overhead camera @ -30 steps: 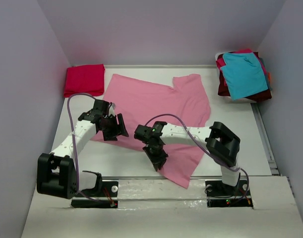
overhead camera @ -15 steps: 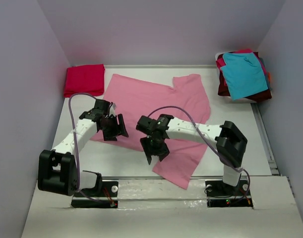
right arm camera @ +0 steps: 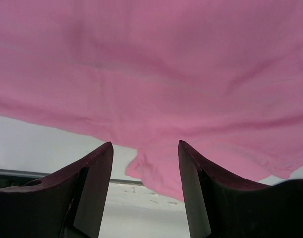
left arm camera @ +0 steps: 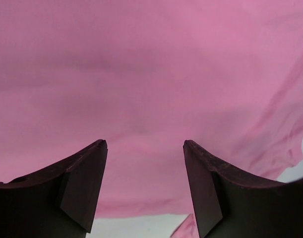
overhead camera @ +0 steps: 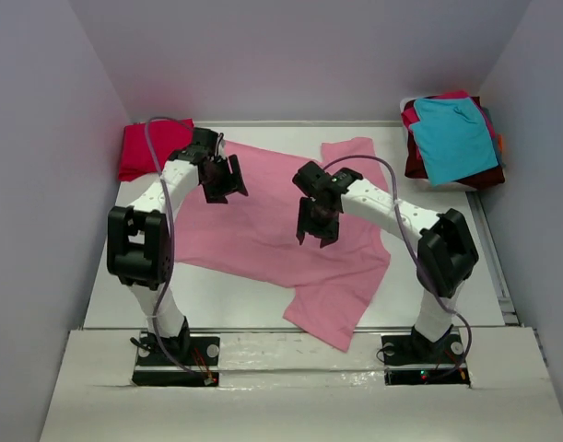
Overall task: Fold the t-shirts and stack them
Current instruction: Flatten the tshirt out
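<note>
The light pink t-shirt (overhead camera: 263, 244) is spread, rumpled, over the middle of the table (overhead camera: 447, 276), with one corner almost at the near edge. Above it the right gripper (overhead camera: 316, 230) is held with jaws parted and empty. Farther back, the left gripper (overhead camera: 224, 187) is likewise spread wide, grasping nothing. A folded crimson red t-shirt (overhead camera: 157, 147) is laid in the far left corner. A teal t-shirt (overhead camera: 456, 138) is piled on a maroon t-shirt (overhead camera: 416, 168) in the far right corner.

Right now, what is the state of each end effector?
Left end effector: open, holding nothing, over the pink t-shirt.
Right end effector: open, holding nothing.
</note>
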Controlling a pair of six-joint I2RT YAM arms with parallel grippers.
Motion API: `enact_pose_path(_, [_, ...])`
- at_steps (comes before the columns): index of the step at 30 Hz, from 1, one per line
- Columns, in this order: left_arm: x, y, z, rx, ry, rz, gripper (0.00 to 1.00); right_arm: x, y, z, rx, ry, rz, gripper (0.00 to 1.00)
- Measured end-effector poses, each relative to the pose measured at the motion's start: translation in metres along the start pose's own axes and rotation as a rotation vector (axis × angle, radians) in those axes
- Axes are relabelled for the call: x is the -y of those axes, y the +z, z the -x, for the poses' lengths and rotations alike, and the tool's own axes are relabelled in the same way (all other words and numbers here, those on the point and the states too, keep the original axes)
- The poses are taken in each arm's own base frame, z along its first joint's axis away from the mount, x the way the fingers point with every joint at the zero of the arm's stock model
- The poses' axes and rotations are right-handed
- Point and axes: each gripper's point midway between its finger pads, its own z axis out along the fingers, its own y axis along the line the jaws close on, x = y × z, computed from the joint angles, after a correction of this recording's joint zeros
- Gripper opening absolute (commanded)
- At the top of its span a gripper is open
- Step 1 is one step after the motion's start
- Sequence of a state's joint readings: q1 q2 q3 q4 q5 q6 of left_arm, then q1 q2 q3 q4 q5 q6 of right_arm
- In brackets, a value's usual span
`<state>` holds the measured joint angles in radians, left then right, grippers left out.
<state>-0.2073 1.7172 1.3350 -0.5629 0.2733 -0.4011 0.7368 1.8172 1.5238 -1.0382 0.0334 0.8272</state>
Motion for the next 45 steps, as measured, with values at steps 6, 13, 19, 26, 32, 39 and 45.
enact_pose_path(6, [0.008, 0.039, 0.055, 0.048, 0.003, 0.029, 0.74, 0.017, 0.018, 0.033, 0.025, 0.101, -0.013, 0.60])
enact_pose_path(13, [0.003, 0.072, 0.084, 0.037, -0.014, 0.080, 0.73, 0.076, 0.034, 0.092, 0.064, 0.310, -0.040, 0.59])
enact_pose_path(19, [0.007, 0.075, 0.130, 0.096, -0.021, 0.108, 0.73, 0.092, 0.054, 0.124, 0.066, 0.377, -0.060, 0.59])
enact_pose_path(26, [-0.005, 0.072, 0.163, 0.169, -0.041, 0.142, 0.73, 0.085, 0.067, 0.148, 0.076, 0.390, -0.050, 0.58])
enact_pose_path(32, [-0.022, 0.091, 0.171, 0.169, -0.040, 0.167, 0.73, 0.106, 0.057, 0.190, 0.140, 0.469, -0.032, 0.58])
enact_pose_path(39, [-0.025, 0.104, 0.175, 0.182, 0.004, 0.158, 0.73, 0.129, 0.050, 0.220, 0.207, 0.519, -0.053, 0.58])
enact_pose_path(45, [-0.026, 0.115, 0.178, 0.184, 0.021, 0.137, 0.73, 0.136, 0.056, 0.216, 0.205, 0.504, -0.102, 0.58])
